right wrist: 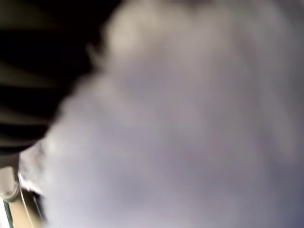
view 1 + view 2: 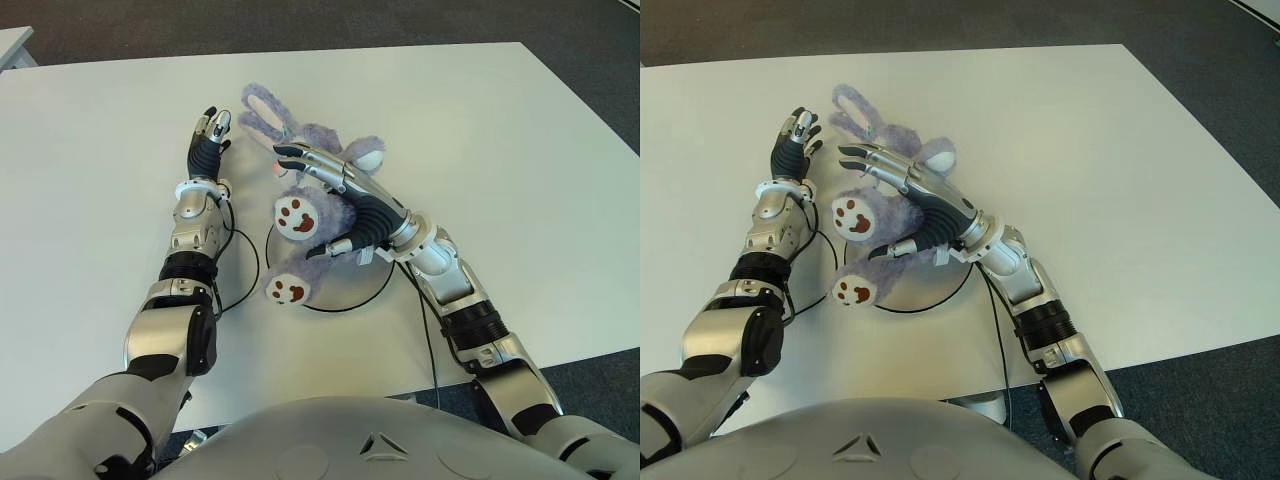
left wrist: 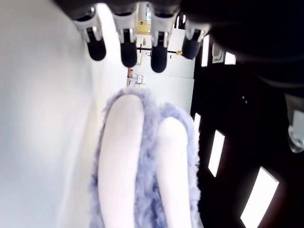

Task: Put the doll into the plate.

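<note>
Nearest, the right robot hand (image 2: 335, 205) lay spread, gripping nothing, over the doll (image 2: 318, 200) sprawled across the plate (image 2: 345, 290), seemingly steadying it, while the left robot hand (image 2: 210, 140) waited open beside its ears on the table (image 2: 500, 150).

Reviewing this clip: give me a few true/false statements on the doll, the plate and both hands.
1. The doll lies partly over the plate. True.
2. The right hand is over the doll, fingers extended. True.
3. The left hand grips the doll's ear. False: its fingers are straight and hold nothing, beside the ears.
4. The doll is green. False: it is purple with white paws.
5. The plate sits on a white table. True.
</note>
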`<state>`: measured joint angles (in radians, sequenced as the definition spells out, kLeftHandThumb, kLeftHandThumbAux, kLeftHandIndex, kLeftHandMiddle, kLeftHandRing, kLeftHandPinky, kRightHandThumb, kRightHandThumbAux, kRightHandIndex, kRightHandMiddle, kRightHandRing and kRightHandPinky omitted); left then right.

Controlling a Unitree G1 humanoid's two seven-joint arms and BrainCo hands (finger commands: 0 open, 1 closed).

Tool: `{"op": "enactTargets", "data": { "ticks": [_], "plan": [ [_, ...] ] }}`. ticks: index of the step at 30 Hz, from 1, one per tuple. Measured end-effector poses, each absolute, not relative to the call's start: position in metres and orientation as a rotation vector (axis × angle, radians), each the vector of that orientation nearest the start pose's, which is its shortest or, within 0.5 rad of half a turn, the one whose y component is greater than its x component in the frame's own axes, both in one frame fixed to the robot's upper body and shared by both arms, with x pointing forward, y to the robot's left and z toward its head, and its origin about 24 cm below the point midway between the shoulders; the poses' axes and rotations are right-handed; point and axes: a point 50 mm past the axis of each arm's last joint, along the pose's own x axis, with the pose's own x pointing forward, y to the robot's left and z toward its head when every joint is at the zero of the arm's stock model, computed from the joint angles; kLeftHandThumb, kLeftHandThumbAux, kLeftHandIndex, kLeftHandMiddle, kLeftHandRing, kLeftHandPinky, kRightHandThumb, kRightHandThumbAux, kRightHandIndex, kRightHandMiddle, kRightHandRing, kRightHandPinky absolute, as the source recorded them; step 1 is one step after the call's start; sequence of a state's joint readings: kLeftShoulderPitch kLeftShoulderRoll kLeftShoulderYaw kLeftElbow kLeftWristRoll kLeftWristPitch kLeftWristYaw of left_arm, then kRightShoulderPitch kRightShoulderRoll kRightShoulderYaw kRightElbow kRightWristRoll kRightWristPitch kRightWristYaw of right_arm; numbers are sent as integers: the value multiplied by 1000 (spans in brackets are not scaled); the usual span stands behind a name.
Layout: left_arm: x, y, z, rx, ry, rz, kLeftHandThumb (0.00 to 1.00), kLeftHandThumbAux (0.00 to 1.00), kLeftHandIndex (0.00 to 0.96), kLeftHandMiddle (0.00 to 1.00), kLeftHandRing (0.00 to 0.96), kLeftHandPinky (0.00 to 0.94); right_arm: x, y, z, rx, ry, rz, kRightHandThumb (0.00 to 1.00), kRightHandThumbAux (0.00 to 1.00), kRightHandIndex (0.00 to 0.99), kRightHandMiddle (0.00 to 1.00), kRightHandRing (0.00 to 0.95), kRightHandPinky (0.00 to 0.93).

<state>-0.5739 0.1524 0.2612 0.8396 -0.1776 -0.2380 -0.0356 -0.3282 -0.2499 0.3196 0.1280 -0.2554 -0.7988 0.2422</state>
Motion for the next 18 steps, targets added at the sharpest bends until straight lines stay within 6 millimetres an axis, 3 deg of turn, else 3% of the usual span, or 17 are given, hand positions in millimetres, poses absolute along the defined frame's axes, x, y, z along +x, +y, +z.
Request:
{"op": "enactTargets", "data": {
  "ticks": [10,18],
  "plan": [
    [347,208,47,-162,-5,153,0,407,0,143,119,59,254,-74,137,-414,-892,801,153,416,0,0,0,0],
    [347,208,46,-162,-24,155,0,397,0,152,142,77,256,-84,162,-294,-920,794,132,387,0,0,0,7]
  ]
}}
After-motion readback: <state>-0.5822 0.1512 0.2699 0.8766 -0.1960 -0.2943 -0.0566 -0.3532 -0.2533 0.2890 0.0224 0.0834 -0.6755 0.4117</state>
